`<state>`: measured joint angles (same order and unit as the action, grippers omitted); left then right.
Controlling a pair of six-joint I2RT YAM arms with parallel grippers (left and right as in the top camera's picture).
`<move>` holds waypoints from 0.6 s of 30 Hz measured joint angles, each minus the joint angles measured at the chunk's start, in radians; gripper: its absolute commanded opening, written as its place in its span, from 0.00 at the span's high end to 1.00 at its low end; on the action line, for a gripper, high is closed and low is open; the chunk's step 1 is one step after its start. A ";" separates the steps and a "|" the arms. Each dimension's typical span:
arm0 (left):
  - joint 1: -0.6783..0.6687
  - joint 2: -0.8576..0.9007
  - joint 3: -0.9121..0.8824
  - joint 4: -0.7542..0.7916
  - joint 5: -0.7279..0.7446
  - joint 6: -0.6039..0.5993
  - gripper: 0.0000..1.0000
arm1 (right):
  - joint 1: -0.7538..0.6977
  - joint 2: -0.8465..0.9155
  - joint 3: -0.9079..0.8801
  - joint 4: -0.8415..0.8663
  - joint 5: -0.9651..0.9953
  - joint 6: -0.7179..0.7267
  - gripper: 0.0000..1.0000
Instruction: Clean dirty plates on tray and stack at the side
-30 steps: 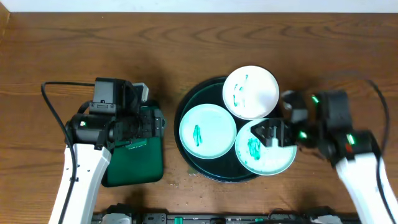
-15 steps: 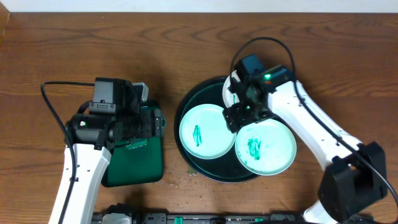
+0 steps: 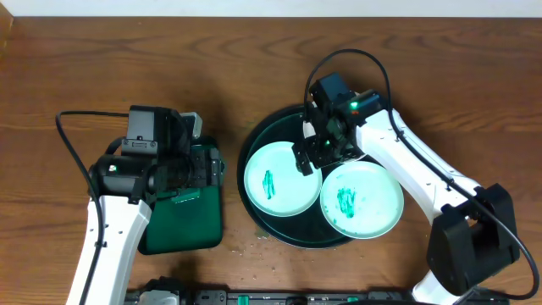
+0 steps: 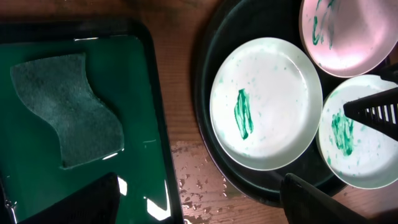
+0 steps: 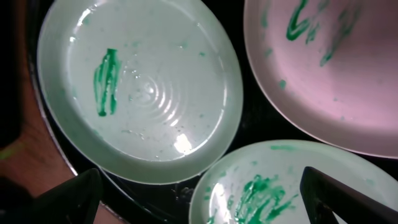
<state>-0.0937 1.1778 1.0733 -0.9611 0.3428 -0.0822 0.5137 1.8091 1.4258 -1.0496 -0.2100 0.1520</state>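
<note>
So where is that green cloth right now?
In the left wrist view, the cloth lies flat in the rectangular tray, left of the round tray of plates.

No text, label, brand, number or sign that we can read in any view, the green smears on the plates [image 4: 265, 102] make no letters or figures that we can tell

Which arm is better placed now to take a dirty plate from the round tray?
Right: the right gripper hangs open above the plates on the tray, while the left gripper is aside, near the cloth.
</note>
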 measured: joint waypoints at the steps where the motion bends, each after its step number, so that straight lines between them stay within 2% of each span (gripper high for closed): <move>1: 0.000 0.000 0.000 0.000 0.000 0.000 0.17 | 0.000 0.000 0.000 0.003 -0.009 0.010 0.01; 7: 0.000 0.000 0.000 0.000 0.000 0.000 0.17 | 0.000 0.000 0.000 0.010 -0.039 0.245 0.01; 16: 0.000 0.003 0.000 -0.009 -0.033 -0.002 0.18 | 0.000 0.000 -0.092 0.052 0.003 0.288 0.03; 18: 0.000 0.015 0.000 -0.012 -0.042 -0.005 0.19 | 0.000 0.000 -0.133 0.079 0.015 0.283 0.09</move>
<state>-0.0937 1.1931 1.0733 -0.9730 0.3012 -0.0872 0.5137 1.8095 1.2930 -0.9703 -0.1951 0.4351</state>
